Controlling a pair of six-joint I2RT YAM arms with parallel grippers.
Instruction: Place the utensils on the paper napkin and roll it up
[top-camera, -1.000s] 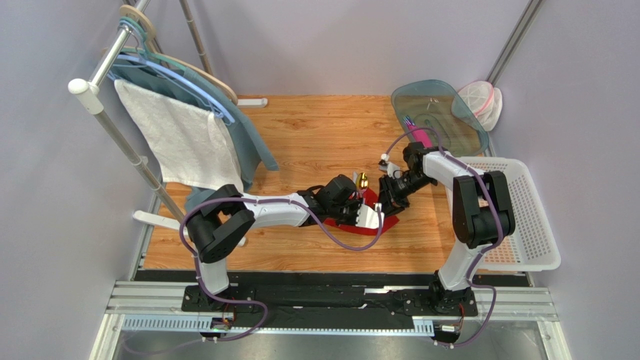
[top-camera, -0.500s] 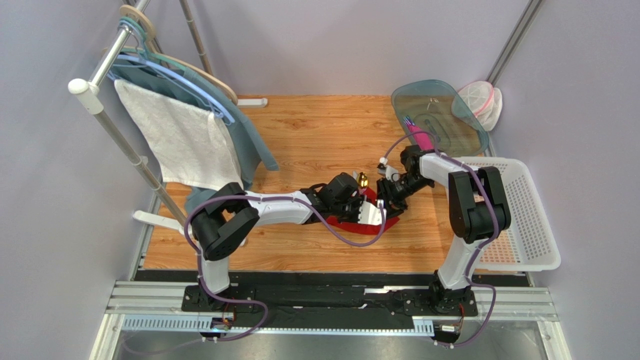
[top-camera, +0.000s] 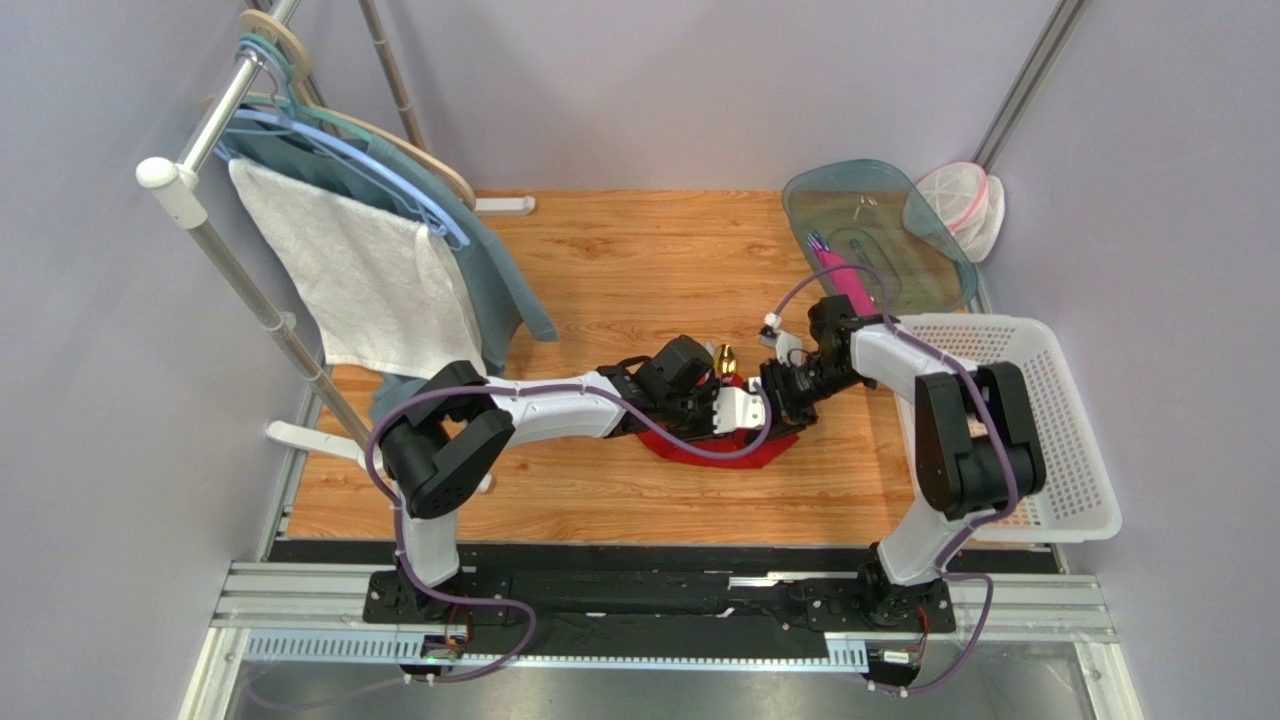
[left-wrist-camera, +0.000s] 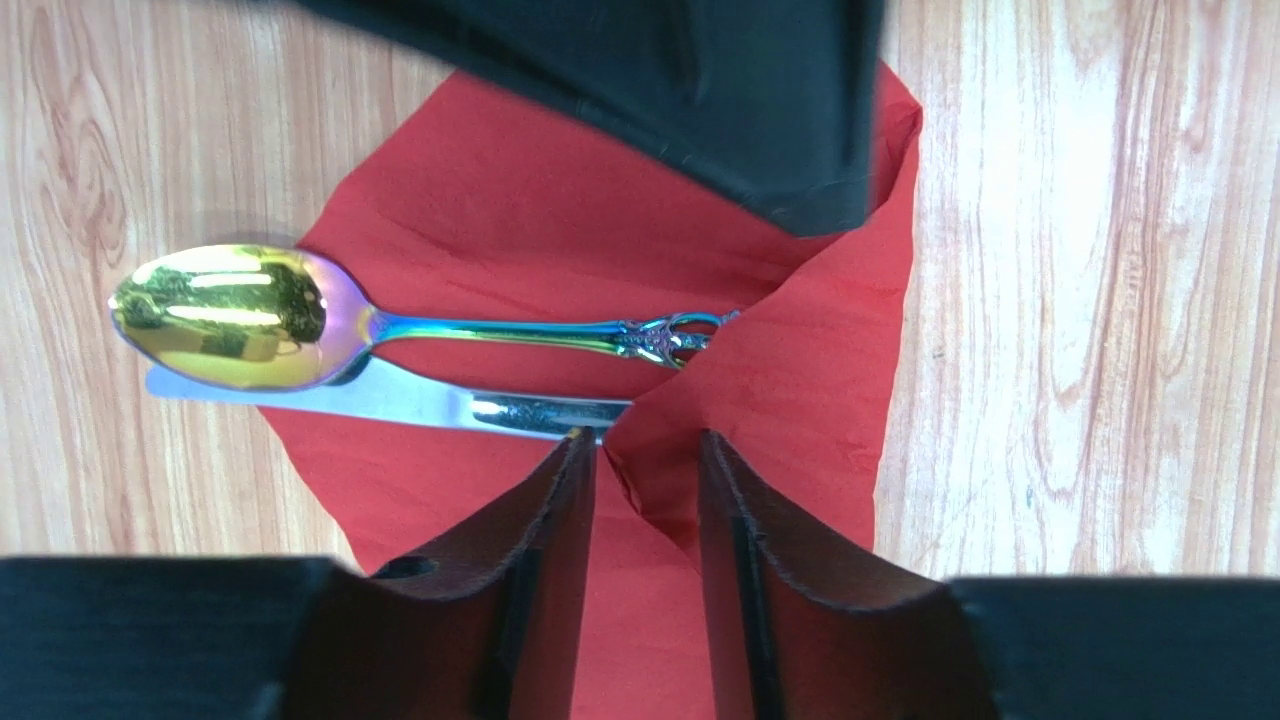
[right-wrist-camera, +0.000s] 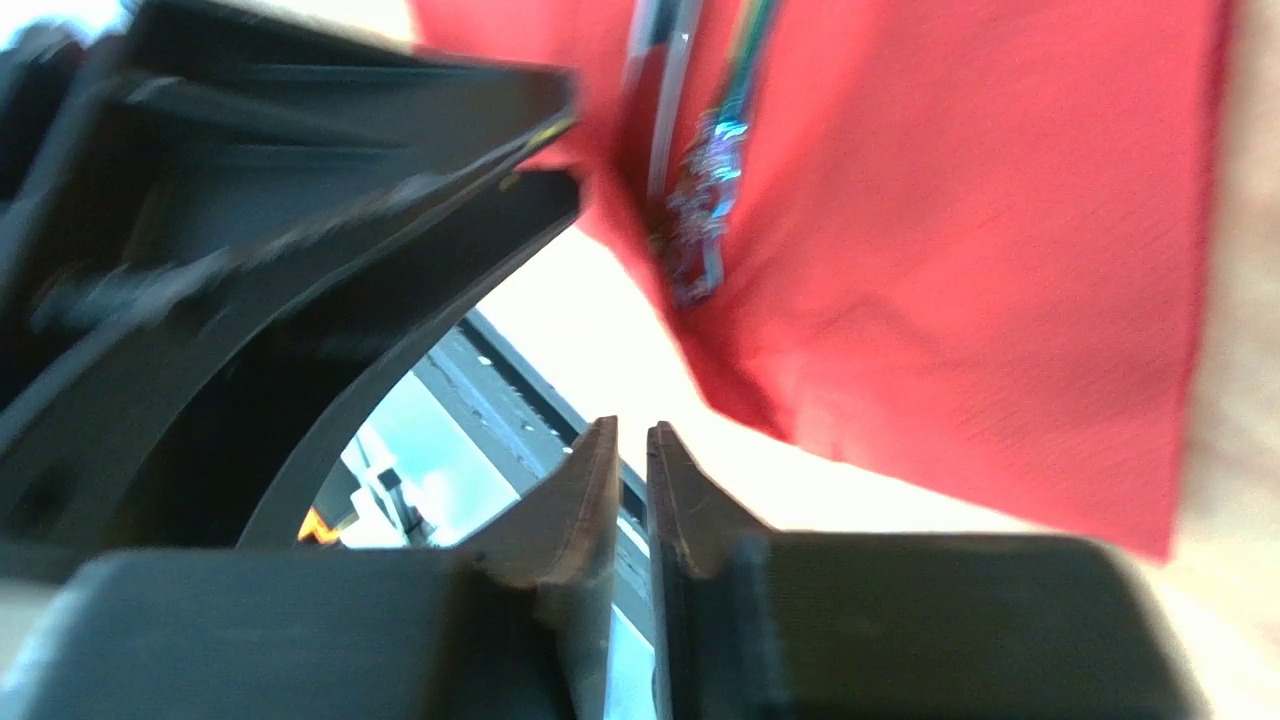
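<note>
The red paper napkin (left-wrist-camera: 496, 195) lies on the wooden table, its right part folded up over the utensil handles. A spoon (left-wrist-camera: 451, 327) with a gold, iridescent bowl and a silver knife (left-wrist-camera: 391, 398) lie side by side on it, their heads past its left edge. My left gripper (left-wrist-camera: 642, 438) is low over the napkin with its jaws a little apart and a raised crease of paper between them. My right gripper (right-wrist-camera: 631, 428) is shut and empty, just off the napkin's edge (right-wrist-camera: 977, 225). In the top view, both grippers (top-camera: 739, 408) (top-camera: 781, 402) meet over the napkin (top-camera: 706, 447).
A white perforated basket (top-camera: 1052, 435) stands at the right edge. A translucent teal bin (top-camera: 879, 233) holding small items is at the back right. A rack with a white towel (top-camera: 353, 285), a teal garment and hangers stands at the left.
The napkin flap between the grippers is still raised, and about as much red shows on the table. My left gripper has moved slightly away from me. The right arm has shifted right.
</note>
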